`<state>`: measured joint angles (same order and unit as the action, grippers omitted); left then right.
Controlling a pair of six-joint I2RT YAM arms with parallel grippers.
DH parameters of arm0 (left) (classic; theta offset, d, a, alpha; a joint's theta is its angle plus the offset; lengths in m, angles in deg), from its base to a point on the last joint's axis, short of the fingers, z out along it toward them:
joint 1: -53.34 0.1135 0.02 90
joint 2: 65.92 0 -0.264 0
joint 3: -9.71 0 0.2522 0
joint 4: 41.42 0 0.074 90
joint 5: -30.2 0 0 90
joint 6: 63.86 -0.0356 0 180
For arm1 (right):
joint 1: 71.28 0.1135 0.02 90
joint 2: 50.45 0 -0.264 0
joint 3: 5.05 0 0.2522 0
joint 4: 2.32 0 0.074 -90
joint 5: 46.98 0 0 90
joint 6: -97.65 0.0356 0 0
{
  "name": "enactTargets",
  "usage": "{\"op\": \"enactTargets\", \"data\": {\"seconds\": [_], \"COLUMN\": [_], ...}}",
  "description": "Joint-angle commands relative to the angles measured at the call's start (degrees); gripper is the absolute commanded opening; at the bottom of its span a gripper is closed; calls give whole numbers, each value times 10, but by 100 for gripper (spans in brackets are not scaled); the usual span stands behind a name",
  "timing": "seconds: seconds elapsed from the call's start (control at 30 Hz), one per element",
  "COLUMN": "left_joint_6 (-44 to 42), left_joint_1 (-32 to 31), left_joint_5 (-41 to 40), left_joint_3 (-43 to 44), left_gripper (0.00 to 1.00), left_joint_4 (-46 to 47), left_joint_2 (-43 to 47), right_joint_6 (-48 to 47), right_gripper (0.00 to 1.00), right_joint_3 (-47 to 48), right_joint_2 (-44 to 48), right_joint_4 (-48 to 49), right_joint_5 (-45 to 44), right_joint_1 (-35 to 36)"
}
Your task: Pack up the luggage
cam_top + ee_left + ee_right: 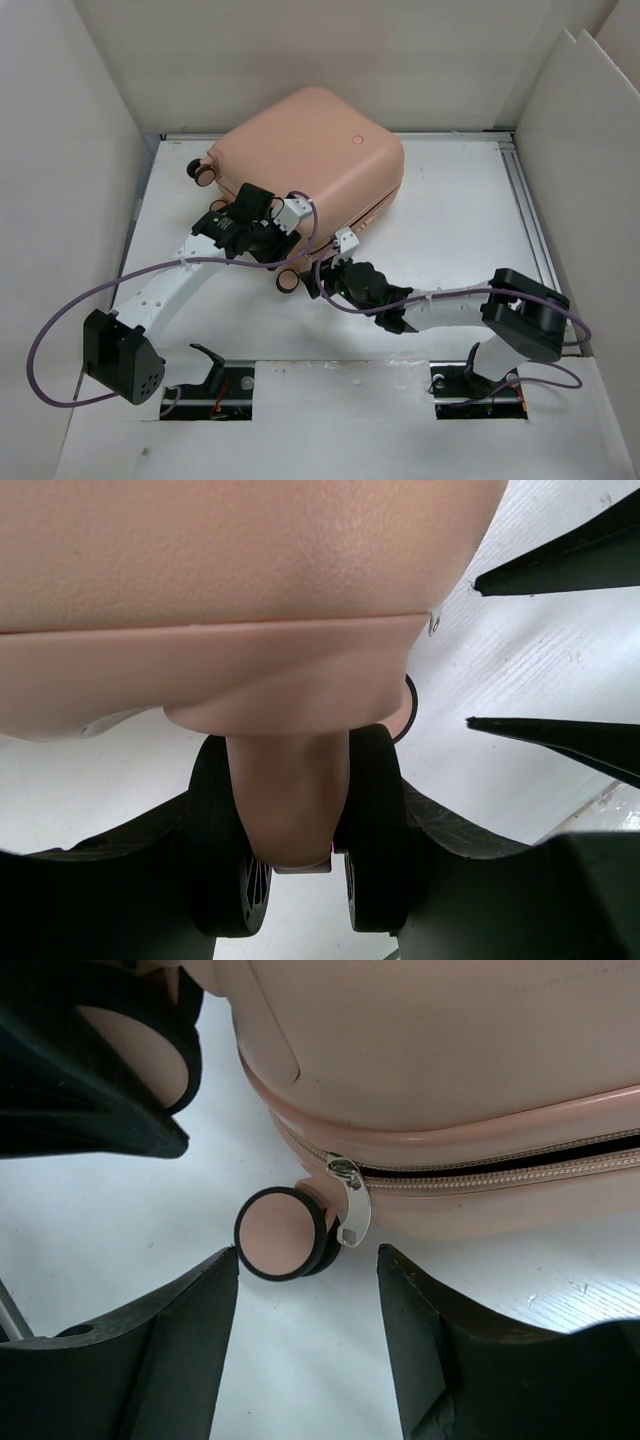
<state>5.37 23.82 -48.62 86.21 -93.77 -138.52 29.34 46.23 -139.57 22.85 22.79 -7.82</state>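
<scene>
The peach-pink luggage (315, 150) lies flat and closed at the back middle of the table. My left gripper (266, 232) is at its near-left edge. In the left wrist view the gripper (300, 845) is shut on a black double caster wheel (375, 820) under the shell (250, 570). My right gripper (316, 276) is open beside another wheel (287, 282). In the right wrist view this gripper (306, 1260) has its fingers either side of the pink-faced wheel (278, 1235) and the silver zipper pull (350, 1205), touching neither. A dark gap runs along the zip to the right of the pull.
A third wheel (200, 172) sticks out at the luggage's back left. White walls (60, 150) enclose the table on three sides. Purple cables (60, 330) loop from both arms. The right gripper's finger (560, 742) shows at the right of the left wrist view.
</scene>
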Motion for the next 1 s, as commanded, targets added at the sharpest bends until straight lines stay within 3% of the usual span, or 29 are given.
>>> {"op": "enactTargets", "data": {"seconds": [0.0,0.23,0.37,0.47,0.53,0.63,0.77,0.97], "left_joint_6": [6,6,6,6,6,6,6,6], "left_joint_1": [-11,-11,-11,-11,-11,-11,-11,-11], "left_joint_5": [44,49,54,54,49,49,49,54], "left_joint_3": [29,24,24,24,24,24,19,19], "left_gripper": [0,0,0,0,0,0,0,0], "left_joint_4": [33,33,33,33,33,33,28,28], "left_joint_2": [2,7,7,13,13,18,24,24], "right_joint_6": [17,28,34,34,34,34,55,67], "right_gripper": [63,59,38,32,21,27,41,47], "right_joint_3": [26,76,76,76,82,82,77,77], "right_joint_2": [-13,-30,-30,-35,-47,-53,-53,-59], "right_joint_4": [13,-60,-60,-60,-55,-33,-27,-27], "right_joint_5": [-30,-59,-64,-64,-64,-57,-66,-97], "right_joint_1": [1,1,1,1,1,1,1,1]}}
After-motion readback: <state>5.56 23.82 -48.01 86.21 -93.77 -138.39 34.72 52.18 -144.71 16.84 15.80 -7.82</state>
